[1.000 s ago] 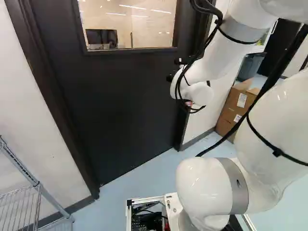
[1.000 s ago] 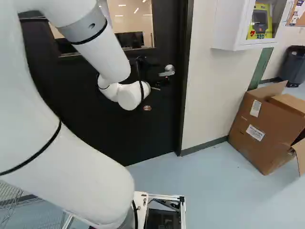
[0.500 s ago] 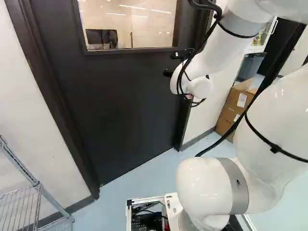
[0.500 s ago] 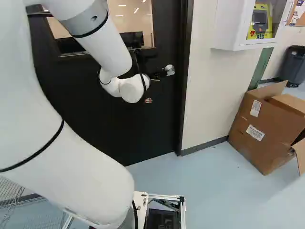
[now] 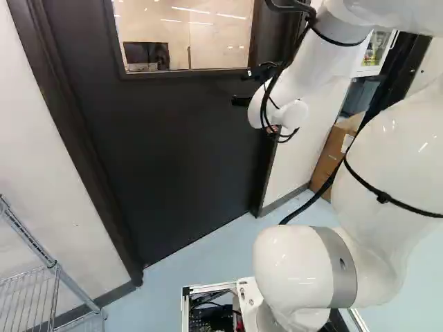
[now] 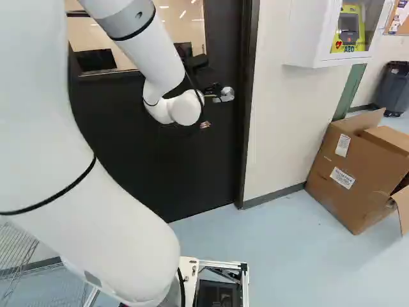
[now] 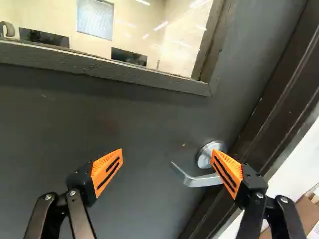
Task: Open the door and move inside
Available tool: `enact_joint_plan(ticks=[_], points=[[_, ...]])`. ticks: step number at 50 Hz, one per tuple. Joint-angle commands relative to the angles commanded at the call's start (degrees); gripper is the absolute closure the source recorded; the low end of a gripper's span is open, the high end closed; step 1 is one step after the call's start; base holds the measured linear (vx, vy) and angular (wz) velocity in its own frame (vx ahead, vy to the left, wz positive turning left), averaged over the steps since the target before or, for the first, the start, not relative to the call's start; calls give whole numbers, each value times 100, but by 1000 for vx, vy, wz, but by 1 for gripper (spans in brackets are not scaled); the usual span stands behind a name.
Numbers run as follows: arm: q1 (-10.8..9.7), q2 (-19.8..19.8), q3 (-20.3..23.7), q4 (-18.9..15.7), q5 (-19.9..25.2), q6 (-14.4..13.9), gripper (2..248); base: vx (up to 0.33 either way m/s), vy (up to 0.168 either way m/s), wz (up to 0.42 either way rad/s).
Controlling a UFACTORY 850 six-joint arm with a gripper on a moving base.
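The black door [image 5: 180,152] stands shut in its frame. In the left base view my gripper [image 5: 242,101] shows as a black part before the door; its fingertips are hidden there. The wrist view has the gripper [image 7: 167,151] open, orange pads wide apart. Ahead of it is the silver lever handle [image 7: 197,180], its free end reaching into the space between the fingers. One finger overlaps the handle's round base [image 7: 206,155]; contact cannot be told. The handle [image 6: 226,94] also shows just beside the wrist in the right base view.
The door has a window [image 5: 187,34]. Beyond the door frame [image 6: 248,115] are a wall with a white cabinet [image 6: 303,38] and a cardboard box [image 6: 354,166] on the floor. A wire shelf [image 5: 52,270] stands at the left of the left base view.
The arm's wrist has risen and, in the right base view, shifted right beside the handle. The large lower link has swung a little. The base and door have not moved.
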Motion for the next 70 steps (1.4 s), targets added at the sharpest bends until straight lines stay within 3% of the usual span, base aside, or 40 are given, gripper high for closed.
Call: enact_joint_plan(ticks=[51, 70], points=[[-26, -96, -83, -76, -15, 0, 3, 0, 0, 0], [-8, -430, -187, -76, -15, 0, 3, 0, 0, 0]])
